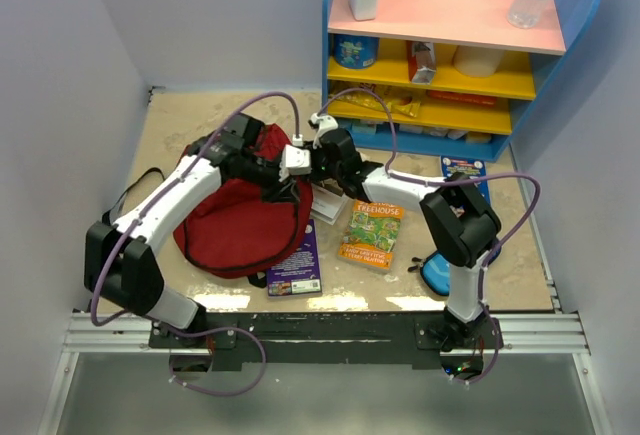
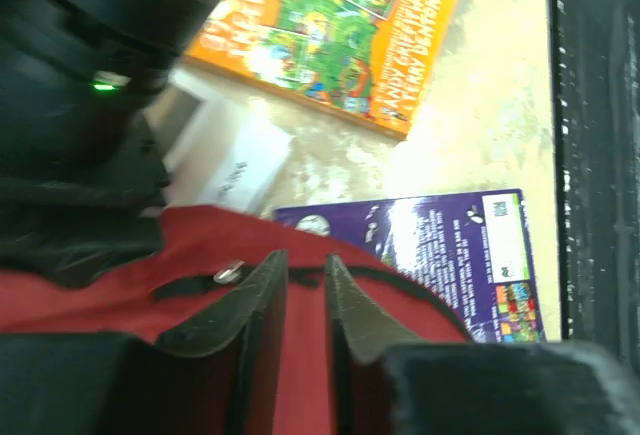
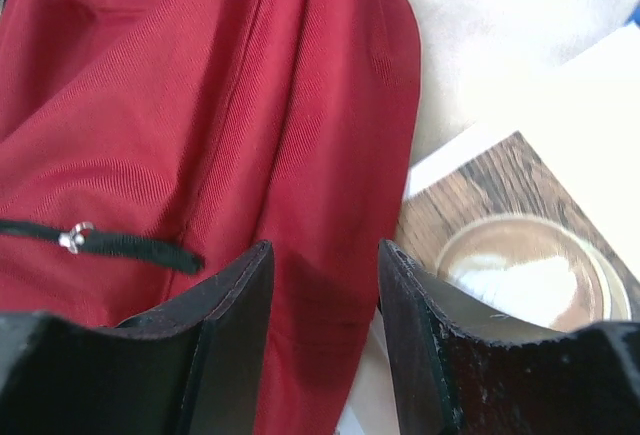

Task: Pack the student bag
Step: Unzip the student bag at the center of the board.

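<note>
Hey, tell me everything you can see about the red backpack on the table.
The student bag is dark red soft fabric, slumped flat left of centre, black straps trailing left. A black zipper line and a cord pull with a metal ring show. Its lower right edge overlaps a purple book. The left gripper, nearly closed, sits at the zipper; the open right gripper is over its fabric.

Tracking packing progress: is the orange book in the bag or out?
Out: the orange book lies flat beside the student bag, clear of it.

White-black arms [image 1: 170, 205], purple cables [image 1: 265, 105], black jaws.
</note>
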Robot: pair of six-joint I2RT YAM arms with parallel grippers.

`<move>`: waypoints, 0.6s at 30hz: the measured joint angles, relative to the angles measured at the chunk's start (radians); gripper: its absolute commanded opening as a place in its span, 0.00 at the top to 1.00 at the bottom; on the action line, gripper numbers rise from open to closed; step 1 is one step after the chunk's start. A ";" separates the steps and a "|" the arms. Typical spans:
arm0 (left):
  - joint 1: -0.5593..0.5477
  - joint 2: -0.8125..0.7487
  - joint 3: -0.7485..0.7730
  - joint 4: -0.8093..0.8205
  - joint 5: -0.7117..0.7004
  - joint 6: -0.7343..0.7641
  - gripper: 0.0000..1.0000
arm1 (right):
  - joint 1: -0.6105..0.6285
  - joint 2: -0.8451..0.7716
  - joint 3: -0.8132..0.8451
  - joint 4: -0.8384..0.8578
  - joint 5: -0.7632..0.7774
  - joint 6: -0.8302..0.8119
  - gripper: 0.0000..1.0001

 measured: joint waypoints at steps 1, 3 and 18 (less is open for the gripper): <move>-0.021 0.018 -0.007 0.008 -0.002 -0.005 0.79 | 0.000 -0.008 -0.013 0.000 0.000 0.002 0.50; -0.044 0.055 -0.023 0.018 0.000 -0.018 0.79 | 0.000 -0.027 -0.040 -0.003 0.001 0.003 0.50; -0.068 0.079 -0.180 0.118 -0.078 -0.091 0.77 | -0.041 -0.137 -0.139 -0.018 0.026 0.028 0.50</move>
